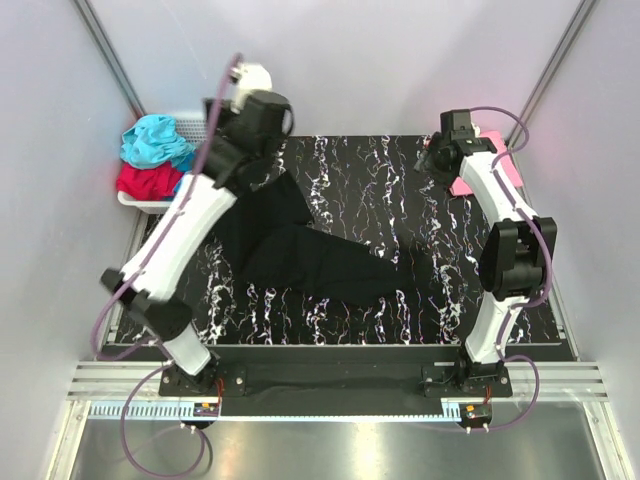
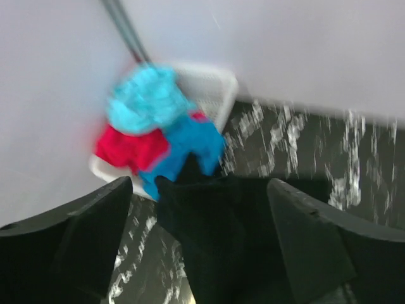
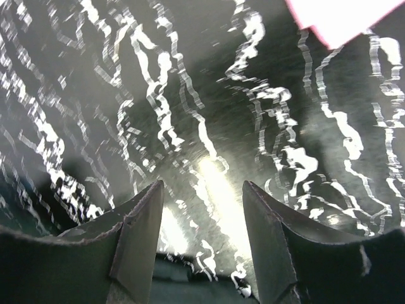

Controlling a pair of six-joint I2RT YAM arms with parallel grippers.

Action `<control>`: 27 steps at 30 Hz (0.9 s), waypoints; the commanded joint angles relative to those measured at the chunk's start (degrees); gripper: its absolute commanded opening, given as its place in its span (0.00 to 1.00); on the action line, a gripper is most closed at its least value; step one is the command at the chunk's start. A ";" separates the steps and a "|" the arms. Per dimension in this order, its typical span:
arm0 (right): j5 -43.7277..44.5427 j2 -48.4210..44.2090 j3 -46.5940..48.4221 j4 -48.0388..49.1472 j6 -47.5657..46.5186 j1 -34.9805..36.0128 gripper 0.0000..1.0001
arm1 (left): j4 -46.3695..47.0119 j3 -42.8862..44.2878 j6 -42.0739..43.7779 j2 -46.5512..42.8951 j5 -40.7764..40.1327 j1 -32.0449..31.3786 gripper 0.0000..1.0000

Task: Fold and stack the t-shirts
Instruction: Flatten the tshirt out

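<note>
Seeing black t-shirt [image 1: 300,255] flat on the marble-pattern mat [image 1: 350,160], unfolded, rumpled, running diagonally from far left toward centre and narrowing to a point on the right. Plain dark cloth, creases hard to make out against the mat. No fold lines to report.

Seeing three more in the white lattice basket [image 1: 192,126] at the far-left corner, just off the mat: teal t-shirt [image 1: 155,140] bunched on top, red t-shirt [image 1: 145,180] under it, blue t-shirt [image 2: 186,142] spilling over the near rim toward the black one. All wadded, none folded.

Spotting pink t-shirt [image 1: 510,165] at the far-right edge of the mat, mostly hidden behind the right arm; showing as a flat pale-pink corner in the right wrist view.

Reading left gripper [image 2: 199,187] as wide apart, up over the far-left end of the black cloth, near the basket, nothing pinched. Left wrist view blurred, so cannot tell about contact.

Reading right gripper [image 3: 202,183] as spread too, nothing between the fingers, over bare mat beside the pink one.
</note>
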 commanded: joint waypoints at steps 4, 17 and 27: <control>-7.15 -2.79 0.32 1.86 -5.02 6.33 0.61 | -8.37 -9.72 -16.52 10.82 14.62 0.92 0.99; -12.70 -3.58 -6.36 0.20 -7.49 13.29 0.56 | -7.59 -7.61 -19.34 15.56 26.36 7.05 0.98; -15.78 -5.96 -8.47 -0.16 -6.26 13.64 0.56 | -7.15 1.60 -19.35 27.35 50.37 17.53 0.84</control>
